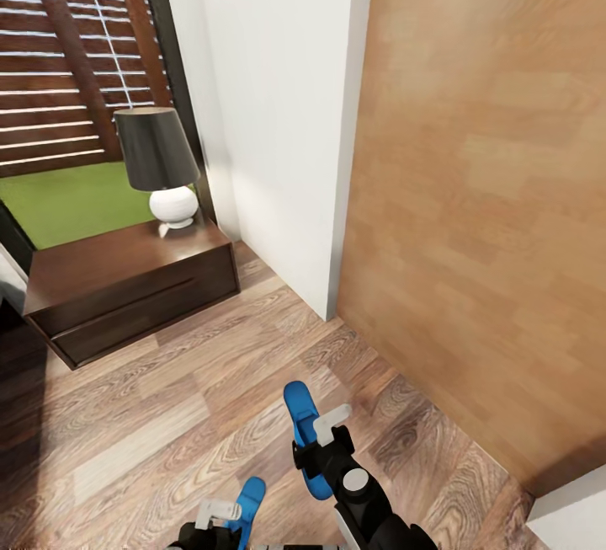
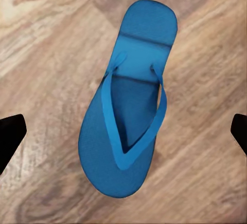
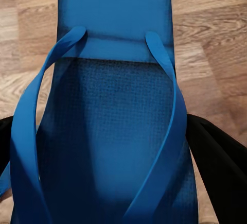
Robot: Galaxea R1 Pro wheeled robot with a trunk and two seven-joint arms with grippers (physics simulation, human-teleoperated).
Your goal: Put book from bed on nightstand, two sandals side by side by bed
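Meanwhile, I'm carrying one sandal [image 1: 303,436] clamped in my right end effector [image 1: 324,440]; left end effector [image 1: 220,525], spread wide, is hovering over 2nd sandal [image 2: 128,100] for pairing beside bed.

Wood-plank floor [image 1: 168,415] carries a nightstand [image 1: 126,289] and one blue sandal [image 2: 128,110]

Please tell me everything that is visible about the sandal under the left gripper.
The sandal is a flat flip-flop, bright blue all over, with a finely textured sole that looks like rubber or foam. Two thin straps meet in a V at the toe post. It lies sole-down on the wood-plank floor, with straps up. The left gripper is above it with fingers wide apart at either side, not touching it.
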